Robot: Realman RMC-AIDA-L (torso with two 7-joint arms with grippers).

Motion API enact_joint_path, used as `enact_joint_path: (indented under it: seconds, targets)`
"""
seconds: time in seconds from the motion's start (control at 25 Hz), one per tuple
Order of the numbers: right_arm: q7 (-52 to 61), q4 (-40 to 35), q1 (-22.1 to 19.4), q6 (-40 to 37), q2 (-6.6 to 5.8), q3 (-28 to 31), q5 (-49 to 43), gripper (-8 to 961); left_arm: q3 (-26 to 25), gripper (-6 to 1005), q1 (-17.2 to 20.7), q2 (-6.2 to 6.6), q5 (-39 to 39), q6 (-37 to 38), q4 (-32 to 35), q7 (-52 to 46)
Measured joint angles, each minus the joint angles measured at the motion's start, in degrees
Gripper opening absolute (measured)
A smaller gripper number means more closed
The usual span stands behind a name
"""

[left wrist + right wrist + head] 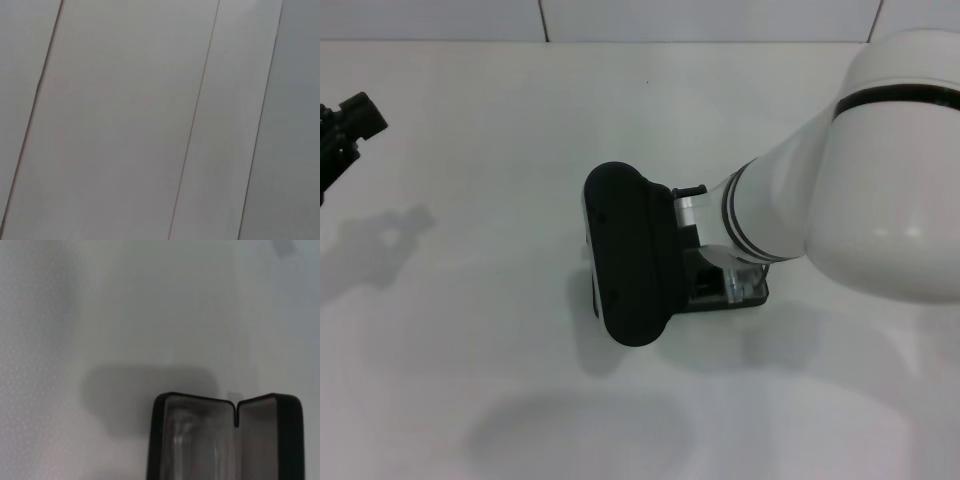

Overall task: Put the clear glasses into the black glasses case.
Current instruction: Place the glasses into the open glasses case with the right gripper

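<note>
The black glasses case (630,255) is held open by my right gripper just above the white table, its base (745,298) partly under my right arm. The right wrist view looks into the case (160,440) and its grey lining, where the clear glasses (186,440) lie as a faint transparent shape. A clear part of the glasses (745,280) also shows in the head view by the base. My right gripper (692,225) holds the case beneath the wrist camera, its fingertips hidden. My left gripper (350,125) stays parked at the far left edge.
A white table (470,330) stretches all around the case, with a wall seam along the back. The large white right arm (880,170) covers the right side of the view. The left wrist view shows only plain pale panels (150,120).
</note>
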Motion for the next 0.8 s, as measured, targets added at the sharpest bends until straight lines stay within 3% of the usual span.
enact_joint_path:
  seconds: [0.48, 0.8]
  targets:
    - [-0.07, -1.97, -1.34, -0.6, 0.0, -0.36, 0.0, 141, 0.0, 135, 0.17, -0.1, 0.04, 0.01, -0.01, 0.06]
    - [-0.25, -9.12, -5.88, -1.46, 0.0, -0.89, -2.43, 142, 0.0, 135, -0.04, -0.05, 0.22, 0.15, -0.01, 0.0]
